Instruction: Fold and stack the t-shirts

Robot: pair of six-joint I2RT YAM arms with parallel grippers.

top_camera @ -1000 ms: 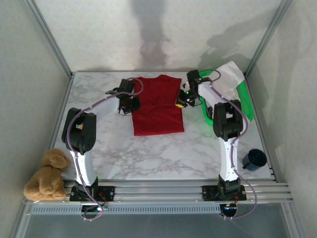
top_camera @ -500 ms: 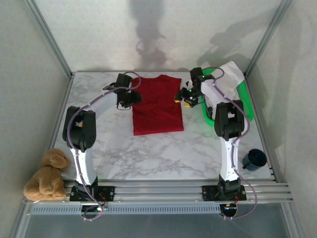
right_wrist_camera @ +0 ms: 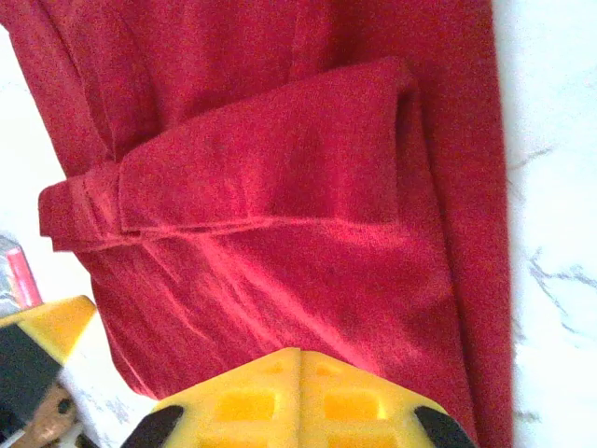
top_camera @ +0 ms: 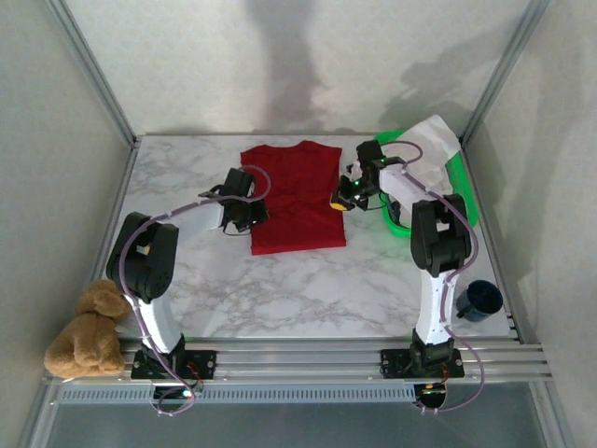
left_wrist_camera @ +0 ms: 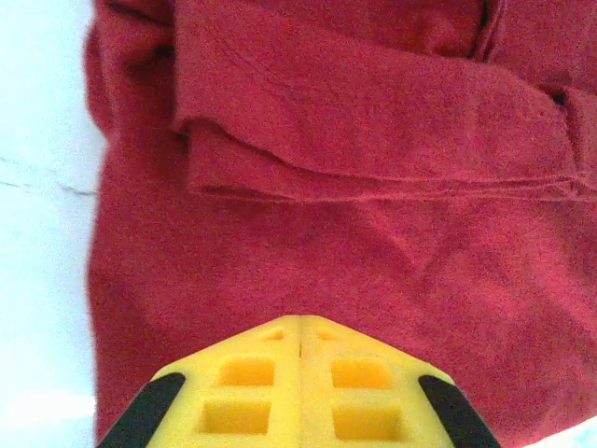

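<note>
Marble table [top_camera: 280, 289] | 1 red t-shirt [top_camera: 298, 201] | 1 white t-shirt [top_camera: 435, 142] | left fingers [left_wrist_camera: 244, 378] together | right fingers [right_wrist_camera: 244, 403] together

The red t-shirt [left_wrist_camera: 354, 233] runs past the edges of both wrist views. The left gripper [left_wrist_camera: 300, 329] and right gripper [right_wrist_camera: 298, 362] are cut off by the bottom edge (fingers pressed together; whether cloth is caught between them cannot be told).

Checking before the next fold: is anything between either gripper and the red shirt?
Nothing visible. The left gripper sits at the left edge of the red shirt, the right gripper at its right edge, both shut.
</note>
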